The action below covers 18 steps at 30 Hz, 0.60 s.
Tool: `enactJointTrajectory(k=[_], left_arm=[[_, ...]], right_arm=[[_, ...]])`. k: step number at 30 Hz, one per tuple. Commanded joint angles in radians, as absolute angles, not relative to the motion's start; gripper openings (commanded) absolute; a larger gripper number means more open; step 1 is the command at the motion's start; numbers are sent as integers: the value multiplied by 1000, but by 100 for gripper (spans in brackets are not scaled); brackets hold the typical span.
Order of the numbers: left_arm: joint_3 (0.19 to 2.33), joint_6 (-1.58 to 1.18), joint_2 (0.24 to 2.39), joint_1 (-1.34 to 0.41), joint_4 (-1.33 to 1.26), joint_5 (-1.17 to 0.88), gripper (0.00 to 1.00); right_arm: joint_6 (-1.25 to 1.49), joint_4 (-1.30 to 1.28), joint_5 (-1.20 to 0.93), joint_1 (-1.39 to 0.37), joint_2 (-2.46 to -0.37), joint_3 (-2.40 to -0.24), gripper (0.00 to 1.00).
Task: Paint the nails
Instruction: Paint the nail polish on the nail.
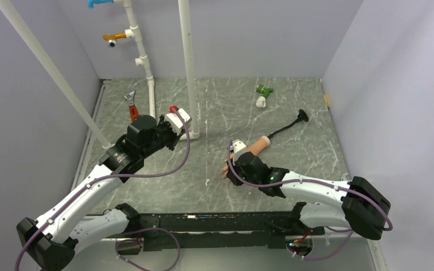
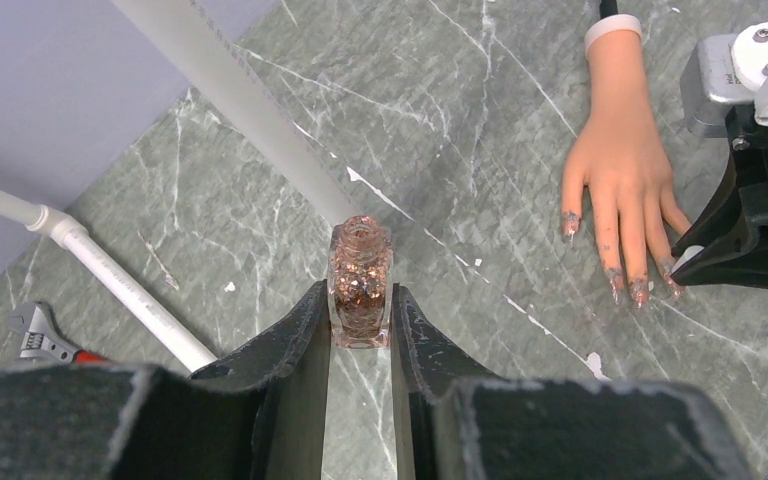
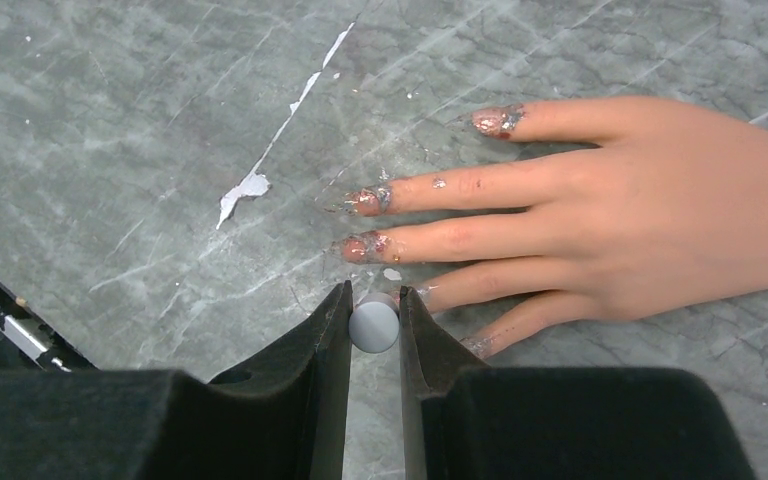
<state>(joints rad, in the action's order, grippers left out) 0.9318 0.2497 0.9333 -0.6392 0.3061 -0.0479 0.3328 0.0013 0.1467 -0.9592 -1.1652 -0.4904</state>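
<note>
The peach mannequin hand (image 3: 660,220) lies flat on the marble table, fingers spread. Its nails (image 3: 365,245) carry patchy copper glitter, also visible in the left wrist view on the nails (image 2: 640,292). My right gripper (image 3: 373,300) is shut on a round grey-white cap (image 3: 373,325), right at the tip of one finger; the brush under the cap is hidden. My left gripper (image 2: 360,300) is shut on a small square bottle (image 2: 360,285) of copper glitter polish, its neck uncapped, held to the left of the hand (image 1: 254,148).
Two white pipes (image 1: 187,68) stand at the back left, one close to the left gripper (image 1: 176,116). A red-handled wrench (image 1: 131,106) lies behind it. A green and white object (image 1: 263,93) sits at the back. A black rod (image 1: 288,125) extends from the hand's wrist.
</note>
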Motion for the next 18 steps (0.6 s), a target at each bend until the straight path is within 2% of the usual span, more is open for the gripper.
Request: enactJointTrajectory(k=[1, 18], left_arm=[[966, 259, 928, -643, 286, -34, 0], [966, 259, 930, -644, 284, -36, 0]], right_arm=[[341, 45, 115, -964, -1162, -498, 0], [335, 78, 16, -966, -1121, -494, 0]])
